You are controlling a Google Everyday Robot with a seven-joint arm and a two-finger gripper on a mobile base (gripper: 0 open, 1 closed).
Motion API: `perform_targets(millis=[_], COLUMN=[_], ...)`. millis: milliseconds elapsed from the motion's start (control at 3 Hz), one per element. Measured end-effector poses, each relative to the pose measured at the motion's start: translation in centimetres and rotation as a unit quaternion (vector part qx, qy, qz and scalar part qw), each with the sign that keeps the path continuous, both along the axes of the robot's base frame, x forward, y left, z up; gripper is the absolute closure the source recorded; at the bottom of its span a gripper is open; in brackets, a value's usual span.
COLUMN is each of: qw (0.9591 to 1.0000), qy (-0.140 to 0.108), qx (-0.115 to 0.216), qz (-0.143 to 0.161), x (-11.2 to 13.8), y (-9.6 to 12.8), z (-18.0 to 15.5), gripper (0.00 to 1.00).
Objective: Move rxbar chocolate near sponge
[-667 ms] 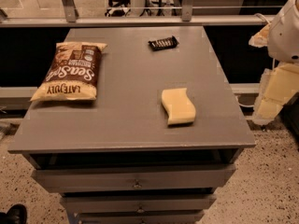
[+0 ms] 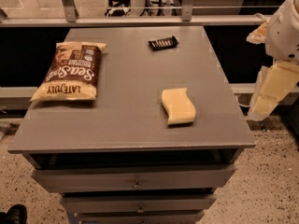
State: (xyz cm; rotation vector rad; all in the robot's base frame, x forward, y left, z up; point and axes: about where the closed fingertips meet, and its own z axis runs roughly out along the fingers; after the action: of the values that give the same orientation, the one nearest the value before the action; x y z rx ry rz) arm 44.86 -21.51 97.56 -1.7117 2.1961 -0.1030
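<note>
The bench (image 2: 117,120) carries a chip bag (image 2: 70,71) left, the rxbar chocolate (image 2: 163,43) at rear and the sponge (image 2: 177,106) front-right; the gripper (image 2: 266,98) hangs off its right edge.

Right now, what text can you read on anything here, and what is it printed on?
"Sea Salt": on the chip bag, upside down from this view.
"LATE JULY": same bag, also upside down.
White lettering on the snack bar: too small to read.
No text on the sponge or the gripper, which hangs beyond the table on its right.
</note>
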Motion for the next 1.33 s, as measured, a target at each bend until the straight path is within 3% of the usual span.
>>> perform_targets(millis=[333, 667, 1000, 1333], qw=[0.9992, 0.9931, 0.9852, 0.9738], qy=[-0.033, -0.088, -0.117, -0.132], qx=[0.022, 0.077, 0.125, 0.182], qz=[0.002, -0.006, -0.015, -0.031], x=[3.0, 9.5, 13.3, 17.0], y=[0.0, 0.2, 0.7, 2.6], z=[-0.3, -0.8, -1.0, -2.3], gripper=[0.0, 0.0, 0.0, 0.0])
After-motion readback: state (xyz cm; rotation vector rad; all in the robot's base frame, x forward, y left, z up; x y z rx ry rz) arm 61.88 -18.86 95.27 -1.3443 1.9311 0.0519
